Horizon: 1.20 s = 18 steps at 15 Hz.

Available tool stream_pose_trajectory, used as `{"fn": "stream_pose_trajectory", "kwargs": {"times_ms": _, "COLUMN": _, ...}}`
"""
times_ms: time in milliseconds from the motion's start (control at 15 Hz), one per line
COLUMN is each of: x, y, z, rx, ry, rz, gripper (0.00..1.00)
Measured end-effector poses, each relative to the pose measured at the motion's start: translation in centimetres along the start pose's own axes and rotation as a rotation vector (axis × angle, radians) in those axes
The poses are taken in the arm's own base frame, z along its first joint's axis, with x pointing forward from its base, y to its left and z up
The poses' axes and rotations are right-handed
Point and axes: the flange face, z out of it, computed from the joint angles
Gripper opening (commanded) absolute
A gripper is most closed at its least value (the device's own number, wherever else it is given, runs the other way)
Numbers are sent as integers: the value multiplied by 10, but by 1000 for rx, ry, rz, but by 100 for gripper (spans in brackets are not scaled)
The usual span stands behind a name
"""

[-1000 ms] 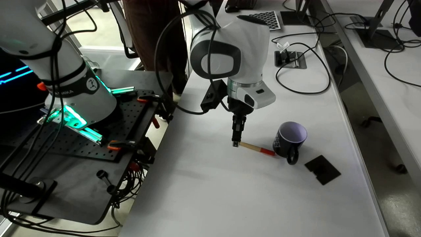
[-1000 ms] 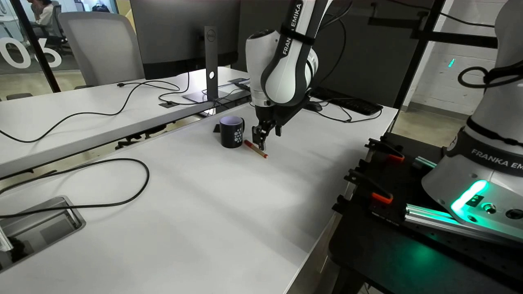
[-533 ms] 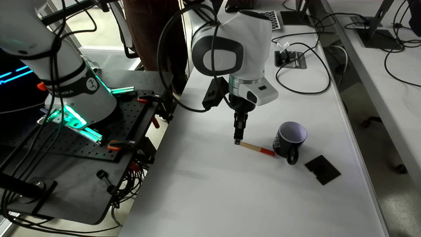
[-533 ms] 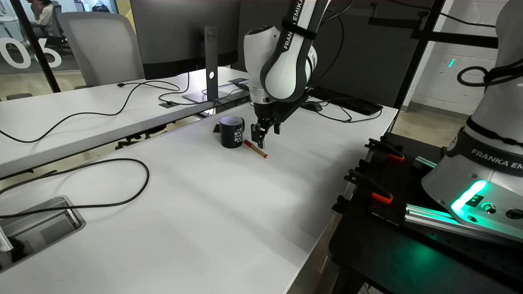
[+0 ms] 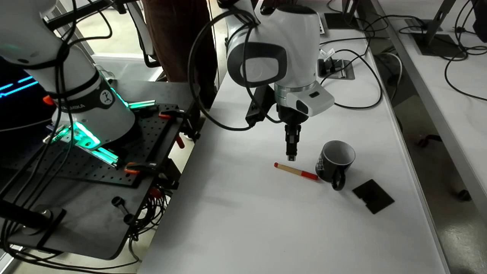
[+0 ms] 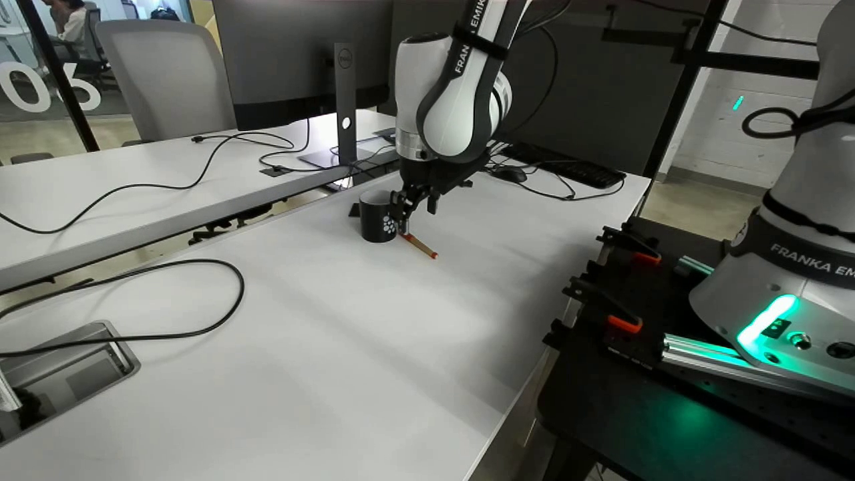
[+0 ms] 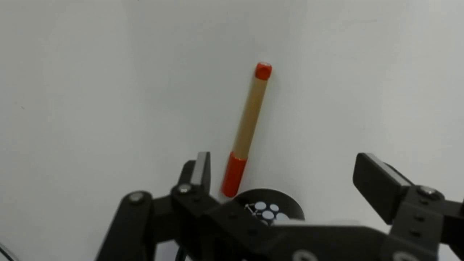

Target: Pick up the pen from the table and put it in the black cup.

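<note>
Since the earlier frame, the gripper (image 5: 291,157) and arm (image 5: 298,57) have shifted toward the cup (image 5: 326,169), so that the short red end of the pen (image 5: 290,169) now shows in an exterior view; cup and pen are where they were. The pen rests on the table (image 5: 262,224), its longer red cap just beside the cup's foot; whether they touch, I cannot tell.

Broad white tabletop stretches from the pen toward the edge by the robot's base (image 5: 110,123). On the far side room is tighter: the cup, then a flat black piece (image 5: 374,198), then the table's long edge, with floor (image 5: 449,228) below and a second white table (image 5: 464,121) past the gap.

The tabletop is smooth. The pen is slim and straight, tan between its red ends. The cup stands upright, a black cylinder with pale dots, a pale inside and a looped handle; the black piece is square with a notch.

Seen from the wrist, the gripper's black fingers, with grey pads (image 7: 198,169), stand wide apart above the table near the cup, the pen lying free of them.
</note>
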Motion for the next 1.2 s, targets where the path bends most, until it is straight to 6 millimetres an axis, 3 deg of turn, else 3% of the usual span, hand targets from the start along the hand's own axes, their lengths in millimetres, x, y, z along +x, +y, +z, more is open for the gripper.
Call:
{"fn": "stream_pose_trajectory", "kwargs": {"times_ms": 267, "x": 13, "y": 3, "z": 2, "rx": 47, "ry": 12, "rz": 67, "gripper": 100}}
{"fn": "stream_pose_trajectory", "kwargs": {"times_ms": 667, "x": 11, "y": 14, "z": 27, "rx": 77, "ry": -14, "rz": 141, "gripper": 100}}
{"fn": "stream_pose_trajectory", "kwargs": {"times_ms": 1200, "x": 12, "y": 14, "z": 31, "rx": 76, "ry": -16, "rz": 144, "gripper": 100}}
